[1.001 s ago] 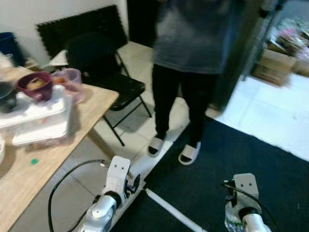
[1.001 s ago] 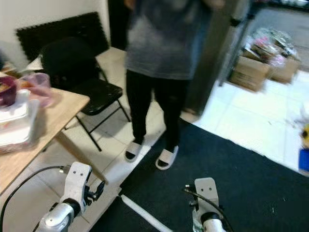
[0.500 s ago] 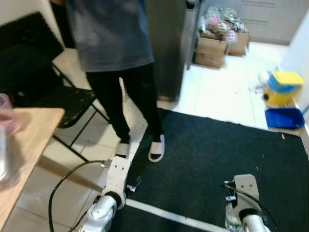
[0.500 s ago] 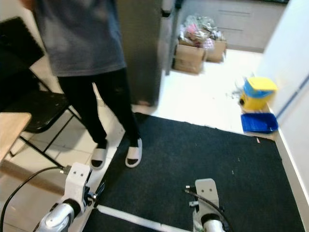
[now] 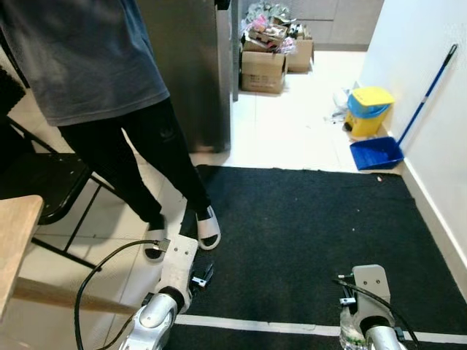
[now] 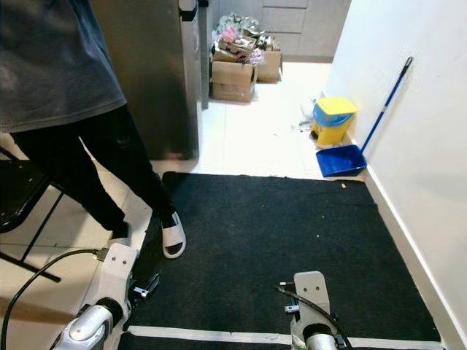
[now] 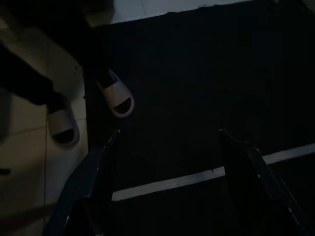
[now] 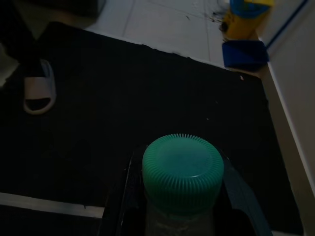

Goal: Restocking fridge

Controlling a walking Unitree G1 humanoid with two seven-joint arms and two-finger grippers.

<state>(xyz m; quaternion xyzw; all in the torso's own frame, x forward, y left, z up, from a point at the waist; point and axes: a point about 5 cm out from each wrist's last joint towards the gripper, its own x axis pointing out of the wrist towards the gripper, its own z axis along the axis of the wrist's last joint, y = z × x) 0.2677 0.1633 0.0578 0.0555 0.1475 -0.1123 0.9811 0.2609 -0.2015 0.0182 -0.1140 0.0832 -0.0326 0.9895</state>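
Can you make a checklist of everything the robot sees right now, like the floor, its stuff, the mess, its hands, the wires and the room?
Surface: black mat over white tiles, white tape line across it.
Job's things: bottle with a green cap, fridge ahead.
Clutter: cardboard boxes, yellow bin, blue dustpan.
Grippers: right tool shut on the bottle; left tool open, holding nothing.
Cables: black cable looping by the left arm.
Surroundings: person in white slippers, folding chair, table corner.

left gripper [image 7: 165, 142]: low, fingers apart | right gripper [image 8: 182, 196]: low, clamped
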